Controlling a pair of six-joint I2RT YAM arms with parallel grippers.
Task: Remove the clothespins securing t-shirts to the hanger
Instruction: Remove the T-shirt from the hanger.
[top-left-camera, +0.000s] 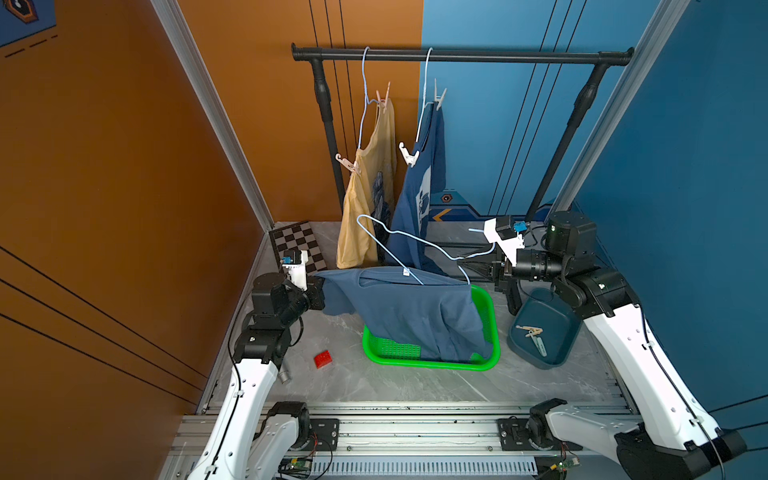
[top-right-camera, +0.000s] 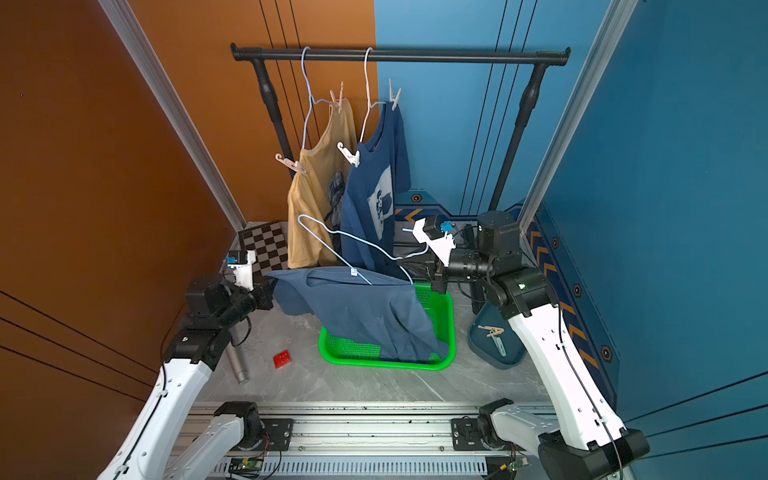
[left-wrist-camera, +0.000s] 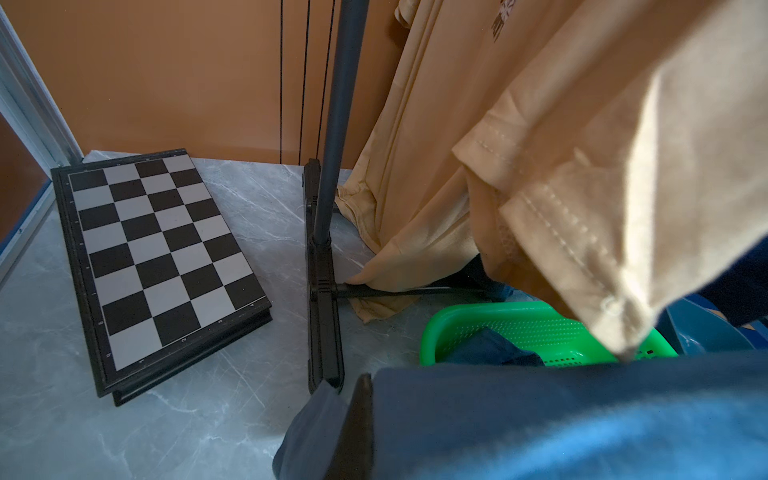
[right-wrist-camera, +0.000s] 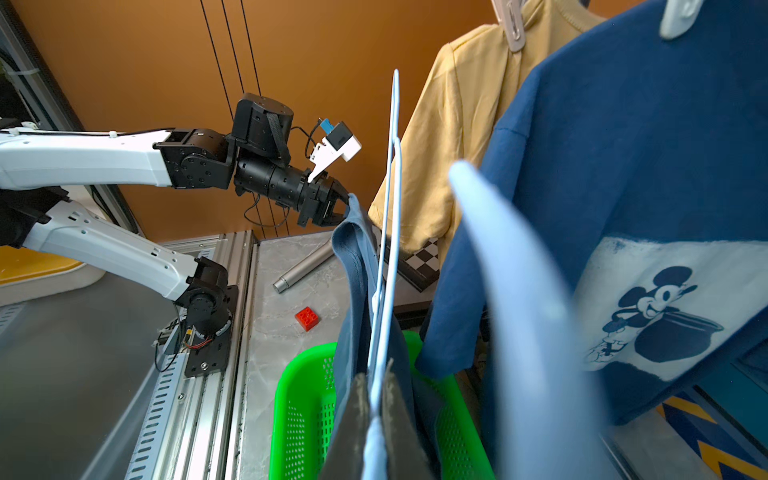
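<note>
Right wrist view: with the left end effector (right-wrist-camera: 343, 203) clenched on the slate blue t-shirt's (top-left-camera: 415, 316) sleeve and the right end effector (right-wrist-camera: 377, 399) clenched on its hanger (right-wrist-camera: 395, 108), hold the hanger steady and draw the shirt down into the green basket (top-left-camera: 432, 365); four clothespins (top-left-camera: 348, 163) grip the hung t-shirts (top-left-camera: 374, 174).

Robotics lab test cell, aluminium-extrusion frame (top-left-camera: 216, 118), orange wall panel (top-left-camera: 104, 166), blue wall panel (top-left-camera: 685, 124), white robot arms (top-left-camera: 245, 399) bolted to a slotted rail (top-left-camera: 415, 432), exposed circuit board (top-left-camera: 297, 463), staged garment rack (top-left-camera: 457, 55).
</note>
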